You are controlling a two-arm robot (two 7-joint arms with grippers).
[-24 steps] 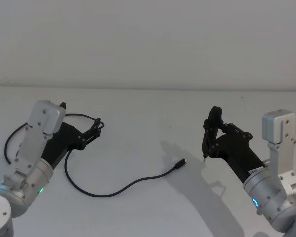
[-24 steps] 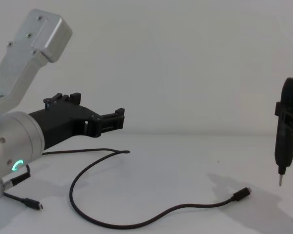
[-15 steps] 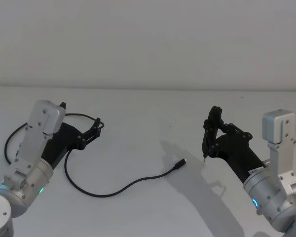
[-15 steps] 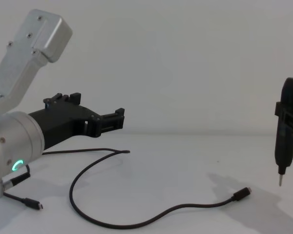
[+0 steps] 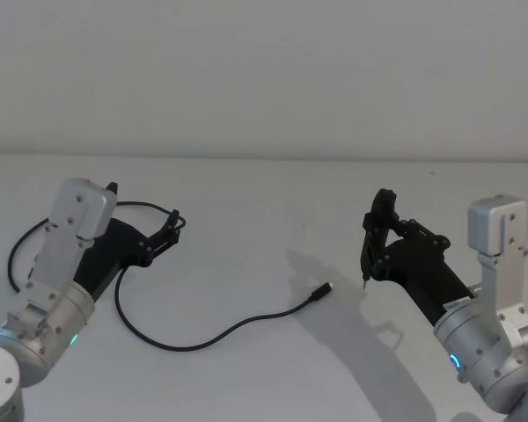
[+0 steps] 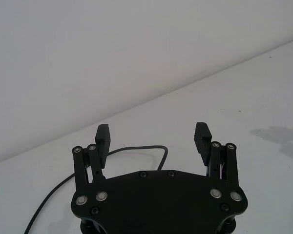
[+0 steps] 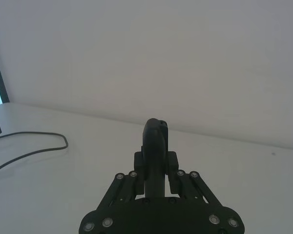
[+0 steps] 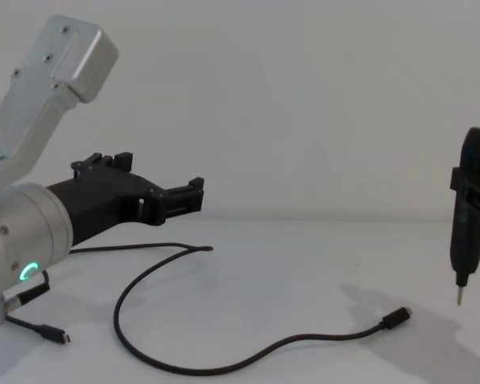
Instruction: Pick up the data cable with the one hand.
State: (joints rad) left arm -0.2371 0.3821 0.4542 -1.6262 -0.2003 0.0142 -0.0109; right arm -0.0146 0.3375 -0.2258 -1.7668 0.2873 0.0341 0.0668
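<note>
Nothing has visibly moved since the earlier frames: both arms and the cord sit where they did a moment ago. The left pincer still hangs above the tabletop on the robot's left, reaching forward. Its jaws stand wide apart with nothing between them. In the left wrist view a bend of the data cable shows on the surface beyond the spread fingertips, apart from them.

The data cable lies flat on the tabletop, untouched. From the loop under and beside the left arm it sweeps in a broad curve toward the robot. It then runs out to the right and ends in a small plug with a metal tip, between the two arms. A second plug end lies near the left arm's silver body, by the green ring light.

The right pincer is held on the robot's right, as before, closed narrow around a pen-like tool. The tool stands upright, its pointed tip clear of the tabletop and near the cable's plug without touching it.
</note>
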